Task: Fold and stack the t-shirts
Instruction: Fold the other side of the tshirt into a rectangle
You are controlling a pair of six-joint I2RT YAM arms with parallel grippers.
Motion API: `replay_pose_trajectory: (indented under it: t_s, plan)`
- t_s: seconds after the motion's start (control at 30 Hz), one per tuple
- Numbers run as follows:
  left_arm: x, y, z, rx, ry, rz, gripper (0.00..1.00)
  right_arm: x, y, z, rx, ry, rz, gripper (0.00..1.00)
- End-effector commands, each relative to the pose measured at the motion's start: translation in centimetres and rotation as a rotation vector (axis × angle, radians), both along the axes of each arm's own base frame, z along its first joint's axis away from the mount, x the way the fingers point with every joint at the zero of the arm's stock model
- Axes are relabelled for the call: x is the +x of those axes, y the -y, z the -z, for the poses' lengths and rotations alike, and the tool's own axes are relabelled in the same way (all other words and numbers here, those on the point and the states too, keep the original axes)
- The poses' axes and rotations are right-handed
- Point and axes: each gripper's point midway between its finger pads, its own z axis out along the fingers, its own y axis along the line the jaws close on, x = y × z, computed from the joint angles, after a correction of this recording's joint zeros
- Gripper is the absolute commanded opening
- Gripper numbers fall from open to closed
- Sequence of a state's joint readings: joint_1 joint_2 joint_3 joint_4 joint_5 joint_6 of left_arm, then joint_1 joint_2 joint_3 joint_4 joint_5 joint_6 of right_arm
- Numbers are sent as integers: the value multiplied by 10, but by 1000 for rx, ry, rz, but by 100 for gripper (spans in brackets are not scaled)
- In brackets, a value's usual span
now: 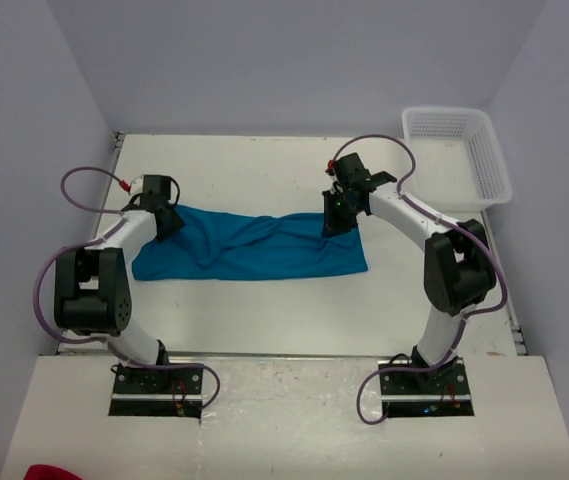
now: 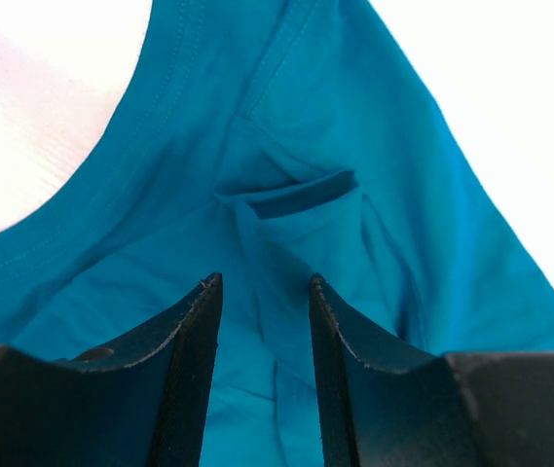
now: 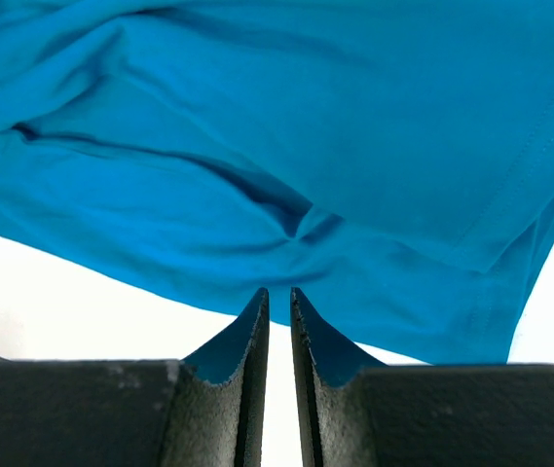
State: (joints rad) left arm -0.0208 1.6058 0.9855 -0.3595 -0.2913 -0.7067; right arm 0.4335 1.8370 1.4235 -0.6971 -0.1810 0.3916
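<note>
From the top camera, the left gripper (image 1: 169,222) and the right gripper (image 1: 337,222) cover the far corners of the t-shirt (image 1: 254,252), so I can't see their fingertips there. On the right wrist view the fingers (image 3: 228,360) stand almost together at the cloth's edge, and I can't tell whether any hem sits between the tips. Both wrist views crop the t-shirt at their borders. A red scrap (image 1: 52,472) is cut off at the top view's bottom edge, and I can't identify it.

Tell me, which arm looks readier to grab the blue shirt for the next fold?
Left, I'd guess. The left gripper is open with the t-shirt bunched between its fingers, ready to pinch. The right gripper is nearly shut at the shirt's edge, cloth and table showing in its gap.
</note>
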Motion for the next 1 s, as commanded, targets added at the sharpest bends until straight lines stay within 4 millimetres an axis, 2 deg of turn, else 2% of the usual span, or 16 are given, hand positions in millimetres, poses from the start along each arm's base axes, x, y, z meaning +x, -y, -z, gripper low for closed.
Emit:
replay_pose_trajectory:
  t_s: [0.0,0.13,0.3,0.4,0.57,0.6,0.73,0.87,0.97]
  plan:
    - [19,-4,-9,2,39,27,43,-3,-5,-22,45,53,-30,16]
    - [23,-5,-1,8,19,31,43,-3,-4,-21,42,52,-26,16]
    - [29,-7,0,21,21,30,43,-3,-3,-18,34,51,-22,15]
    - [30,-16,-3,38,22,8,38,-3,-3,-16,33,43,-22,16]
    - [23,-24,-9,45,33,-31,12,-3,-6,-14,44,37,-28,15]
    - [21,-25,-12,47,42,-36,0,-4,-7,-13,43,33,-30,15]
    - [13,-26,-14,53,40,-47,0,-5,-9,-16,53,40,-37,16]
    - [14,-26,-13,56,35,-35,1,-6,-11,-17,58,43,-44,16]
    - [16,-27,-11,60,32,-32,19,-8,-11,-18,55,45,-47,16]
